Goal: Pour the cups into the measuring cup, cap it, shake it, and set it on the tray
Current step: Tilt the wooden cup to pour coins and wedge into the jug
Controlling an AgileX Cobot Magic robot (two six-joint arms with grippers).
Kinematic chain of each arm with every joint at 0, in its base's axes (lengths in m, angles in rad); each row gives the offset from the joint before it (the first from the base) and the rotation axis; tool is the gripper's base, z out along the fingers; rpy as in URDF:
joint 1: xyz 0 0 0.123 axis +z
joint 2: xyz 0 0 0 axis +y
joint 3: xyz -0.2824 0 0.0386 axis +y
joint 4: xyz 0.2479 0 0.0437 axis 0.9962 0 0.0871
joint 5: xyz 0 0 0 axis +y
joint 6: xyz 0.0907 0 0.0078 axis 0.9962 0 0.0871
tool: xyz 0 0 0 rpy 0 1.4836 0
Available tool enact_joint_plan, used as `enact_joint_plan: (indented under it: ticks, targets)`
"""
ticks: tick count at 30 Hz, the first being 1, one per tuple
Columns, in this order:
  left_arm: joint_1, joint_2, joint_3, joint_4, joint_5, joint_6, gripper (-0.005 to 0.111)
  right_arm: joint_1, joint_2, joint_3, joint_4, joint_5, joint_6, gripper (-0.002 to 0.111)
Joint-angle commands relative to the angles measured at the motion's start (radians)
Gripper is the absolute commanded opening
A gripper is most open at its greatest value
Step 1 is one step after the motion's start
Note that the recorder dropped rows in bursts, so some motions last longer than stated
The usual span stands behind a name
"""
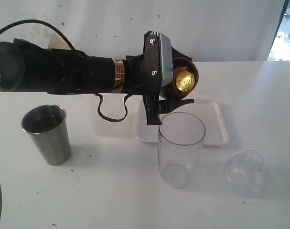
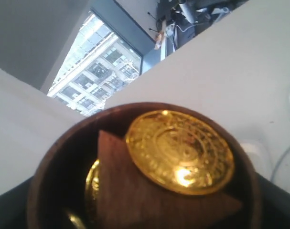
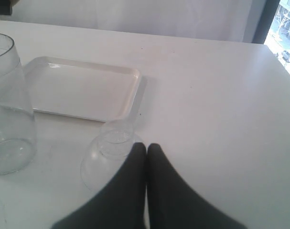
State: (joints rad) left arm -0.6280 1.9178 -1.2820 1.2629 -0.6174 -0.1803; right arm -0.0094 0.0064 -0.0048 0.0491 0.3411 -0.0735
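My left gripper [image 1: 179, 80] is shut on the copper-brown cup [image 1: 194, 70], which is tipped on its side just above the rim of the clear measuring cup [image 1: 180, 149]. In the left wrist view the cup's mouth [image 2: 44, 167] shows a gold coin [image 2: 180, 152] and a brown wedge-shaped piece [image 2: 135, 195] inside. The steel tumbler [image 1: 47, 133] stands upright at the left. Behind the measuring cup lies the white tray [image 1: 216, 130]. The right gripper [image 3: 147, 145] is shut on nothing, next to a clear domed cap [image 3: 111, 152], with the measuring cup [image 3: 6, 109] and tray [image 3: 82, 90] beyond.
The clear domed cap [image 1: 247, 171] rests on the table at the right of the measuring cup. A frosted tub [image 1: 113, 128] sits partly hidden behind the left arm. The right arm does not show in the exterior view.
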Motion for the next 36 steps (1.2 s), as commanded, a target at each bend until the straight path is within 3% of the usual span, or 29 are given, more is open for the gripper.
enact_joint_plan:
  ticks: [1, 6, 17, 26, 36]
  targets:
    - [-0.002, -0.016, -0.005, 0.095, -0.042, 0.003, 0.0, -0.002, -0.006, 0.005, 0.001, -0.005, -0.001, 0.0]
    - [-0.002, -0.016, -0.005, 0.095, -0.038, 0.013, 0.0, -0.002, -0.006, 0.005, 0.001, -0.005, -0.001, 0.0]
    - [-0.035, -0.016, -0.005, 0.095, 0.081, 0.222, 0.0, -0.002, -0.006, 0.005, 0.001, -0.005, -0.001, 0.0]
    - [-0.049, -0.022, -0.005, 0.095, 0.095, 0.358, 0.0, -0.002, -0.006, 0.005, 0.001, -0.005, -0.001, 0.0]
    - [-0.061, -0.056, -0.005, 0.064, 0.09, 0.263, 0.0, -0.002, -0.006, 0.005, 0.001, -0.005, -0.001, 0.0]
